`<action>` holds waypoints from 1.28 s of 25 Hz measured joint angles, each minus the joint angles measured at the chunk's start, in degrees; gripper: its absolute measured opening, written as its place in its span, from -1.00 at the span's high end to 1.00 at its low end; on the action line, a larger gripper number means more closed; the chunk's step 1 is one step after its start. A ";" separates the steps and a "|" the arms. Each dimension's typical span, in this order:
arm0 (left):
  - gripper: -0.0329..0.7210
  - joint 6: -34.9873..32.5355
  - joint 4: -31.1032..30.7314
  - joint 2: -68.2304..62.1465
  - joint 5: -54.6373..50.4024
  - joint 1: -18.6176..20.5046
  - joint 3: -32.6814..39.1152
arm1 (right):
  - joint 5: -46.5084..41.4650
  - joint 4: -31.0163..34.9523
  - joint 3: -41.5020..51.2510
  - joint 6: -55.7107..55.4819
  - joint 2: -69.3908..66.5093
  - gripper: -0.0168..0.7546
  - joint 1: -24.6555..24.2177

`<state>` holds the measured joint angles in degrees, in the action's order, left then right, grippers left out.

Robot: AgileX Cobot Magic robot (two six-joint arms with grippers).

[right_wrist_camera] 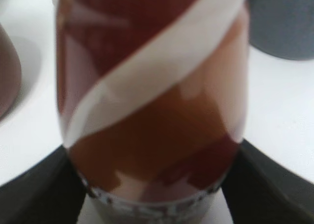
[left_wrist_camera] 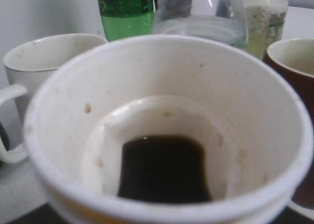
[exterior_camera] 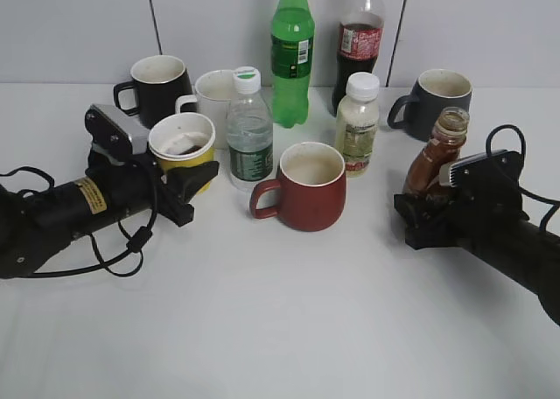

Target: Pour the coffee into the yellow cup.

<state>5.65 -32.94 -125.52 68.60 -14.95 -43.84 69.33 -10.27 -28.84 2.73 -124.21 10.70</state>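
Blurrily, right hand (exterior_camera: 426, 208) closes around coffee bottle (exterior_camera: 437, 154); left hand (exterior_camera: 188, 185) holds yellow cup (exterior_camera: 181, 147), fingers hidden.

The black left hand (exterior_camera: 188, 189) lies low, its arm stretched in from the left, fingers closed. The black right hand (exterior_camera: 426, 220) is still closing, reaching in from the right.

Between your two grippers stands the red mug (exterior_camera: 302, 187); the water bottle (exterior_camera: 249, 129) crowds the left jaws; table front (exterior_camera: 280, 329) is free.
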 joint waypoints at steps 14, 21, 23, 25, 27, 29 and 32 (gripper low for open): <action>-0.04 0.00 -4.85 0.13 -0.19 0.00 0.00 | -0.24 -0.47 -1.01 -1.53 -0.25 -0.40 0.01; -0.03 0.45 -7.48 0.87 -0.40 0.00 0.04 | -1.13 -4.01 0.67 -1.35 2.78 -0.40 0.01; -0.03 1.52 -7.76 1.84 -0.20 0.00 0.41 | -1.59 -5.42 0.90 -0.81 5.59 -0.40 0.01; -0.03 2.26 -7.87 2.69 -0.08 0.00 1.64 | -1.82 -6.63 0.90 -0.44 8.30 -0.40 0.01; -0.03 2.37 -8.28 2.82 -0.08 0.00 2.05 | -2.20 -7.38 0.90 0.01 10.87 -0.40 0.13; -0.03 2.80 -9.53 2.93 -0.08 0.00 2.20 | -3.66 -7.58 0.90 1.14 12.87 -0.40 0.61; -0.03 4.52 -10.31 3.06 0.06 -0.16 2.20 | -8.02 -7.71 0.18 2.76 16.04 -0.40 2.82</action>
<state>10.16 -43.24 -122.46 68.66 -15.11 -41.65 61.31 -17.98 -28.66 5.49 -108.17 13.52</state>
